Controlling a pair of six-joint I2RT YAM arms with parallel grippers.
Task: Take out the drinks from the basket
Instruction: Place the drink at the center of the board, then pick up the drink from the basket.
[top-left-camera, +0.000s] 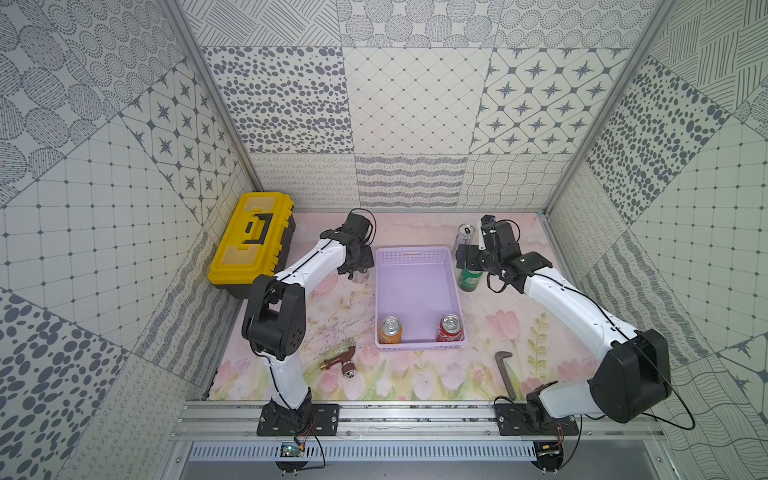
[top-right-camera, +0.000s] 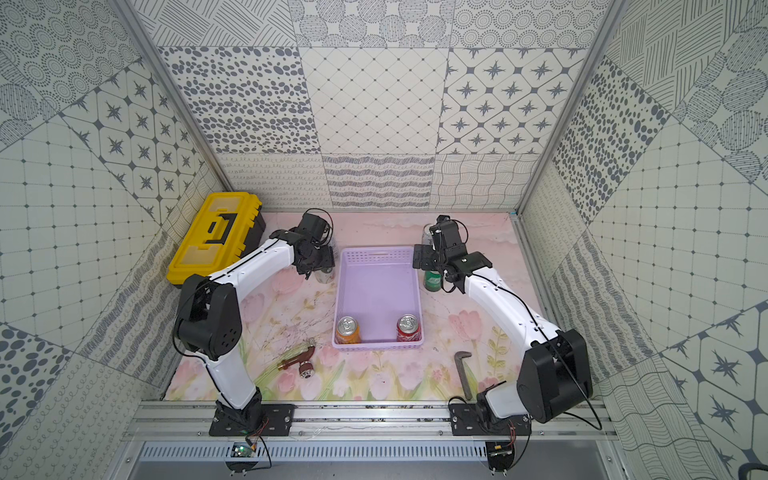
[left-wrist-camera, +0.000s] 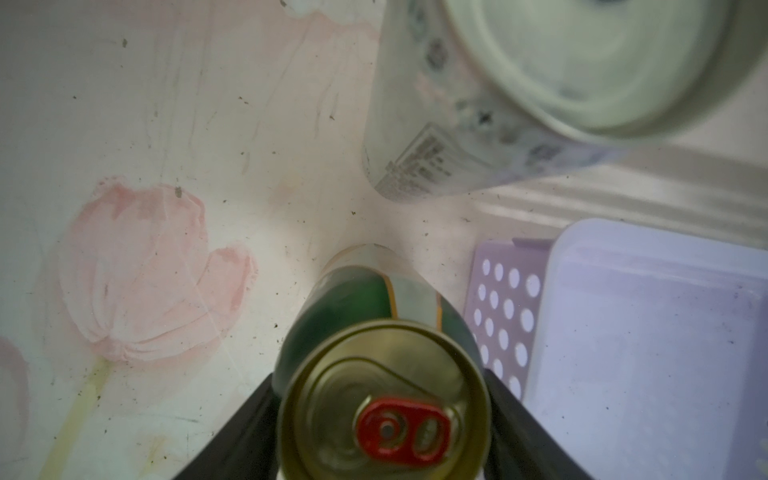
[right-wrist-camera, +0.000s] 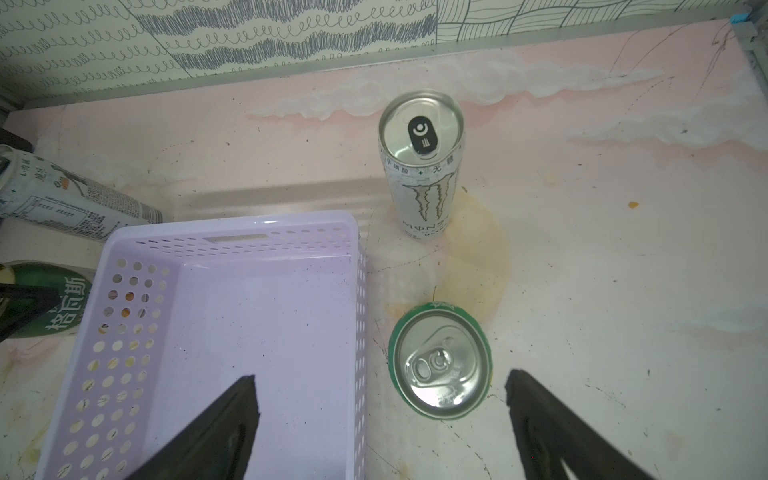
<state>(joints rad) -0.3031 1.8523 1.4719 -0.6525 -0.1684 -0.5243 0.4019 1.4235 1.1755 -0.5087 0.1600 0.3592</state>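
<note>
Left gripper (left-wrist-camera: 380, 374) pinches cylindrical dark green-and-white metal can (left-wrist-camera: 353, 299), upright at 10 o'clock of perforated lavender plastic basket (top-left-camera: 417, 254). Right gripper (right-wrist-camera: 381, 376) spread wide above round green metal can (right-wrist-camera: 440, 361) at basket's 2 o'clock. Orange can (top-left-camera: 390, 330), red can (top-left-camera: 450, 328) inside, 7 and 5 o'clock corners.

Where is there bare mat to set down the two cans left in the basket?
Bare: the mat in front of the basket, between the brass tap and the wrench; between basket and left arm. Crowded: the basket's far corners, with green can and white can one side, left gripper clamping the dark green can opposite.
</note>
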